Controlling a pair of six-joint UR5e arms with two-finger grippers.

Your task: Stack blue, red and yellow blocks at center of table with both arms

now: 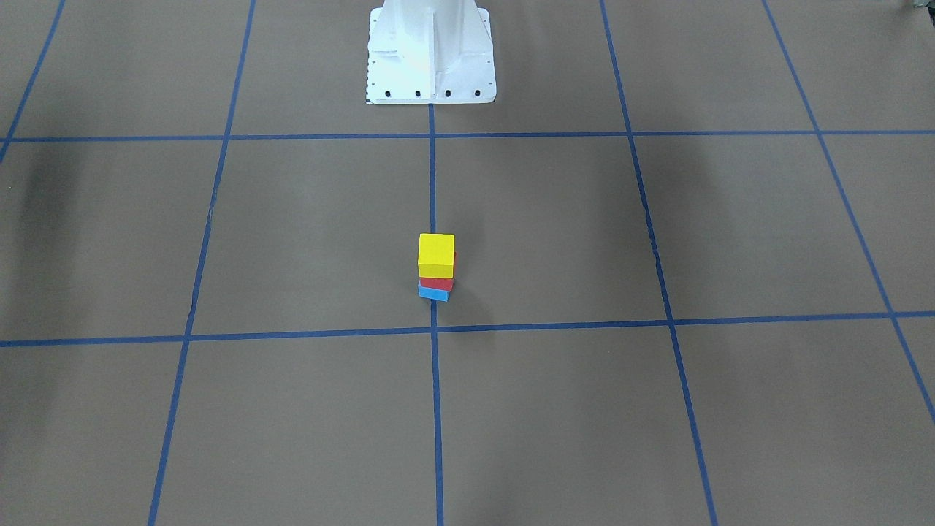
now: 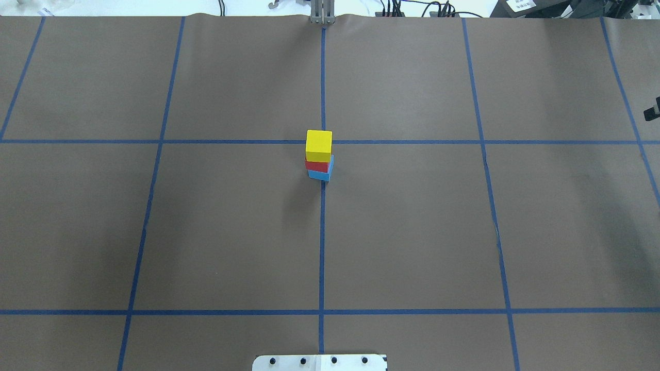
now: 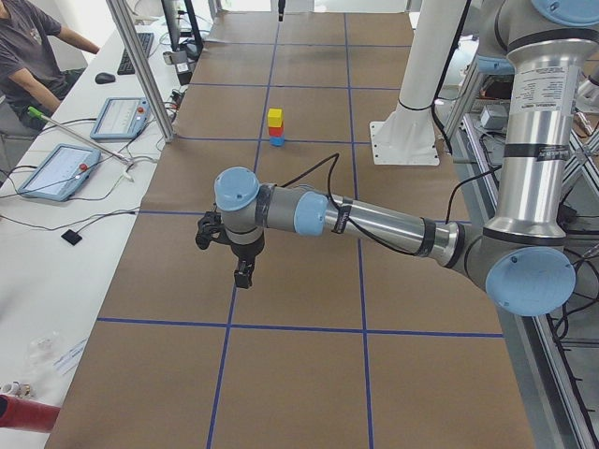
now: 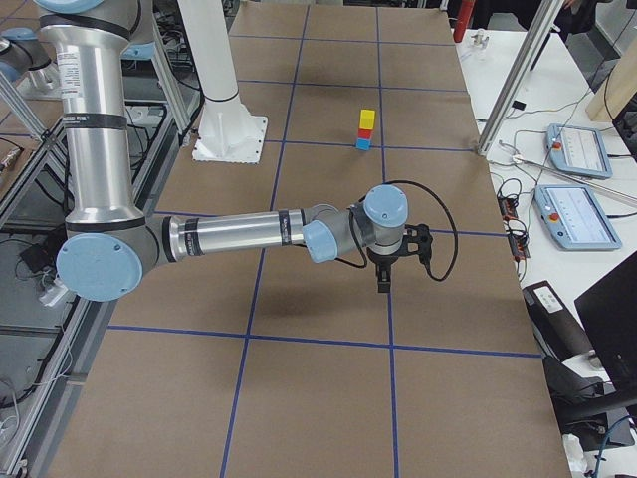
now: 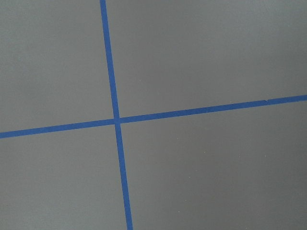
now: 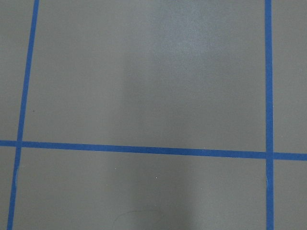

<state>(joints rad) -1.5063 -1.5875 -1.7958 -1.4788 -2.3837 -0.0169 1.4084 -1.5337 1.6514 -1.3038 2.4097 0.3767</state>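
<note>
A yellow block [image 1: 436,252] sits on a red block [image 1: 437,283], which sits on a blue block [image 1: 434,294], as one upright stack at the table's centre. The stack also shows in the overhead view [image 2: 318,146]. My left gripper [image 3: 241,271] hangs above the table, far from the stack, and shows only in the exterior left view. My right gripper [image 4: 383,279] hangs above the table on the other side and shows in the exterior right view and at the top edge of the exterior left view. I cannot tell whether either is open or shut. Both wrist views show only brown table and blue tape lines.
The robot's white pedestal [image 1: 431,51] stands at the table's edge behind the stack. Tablets [image 3: 58,171] and cables lie on the side bench, where a person sits. An aluminium post [image 3: 140,65] stands at the bench edge. A small dark part [image 2: 652,111] pokes in at the overhead view's right edge.
</note>
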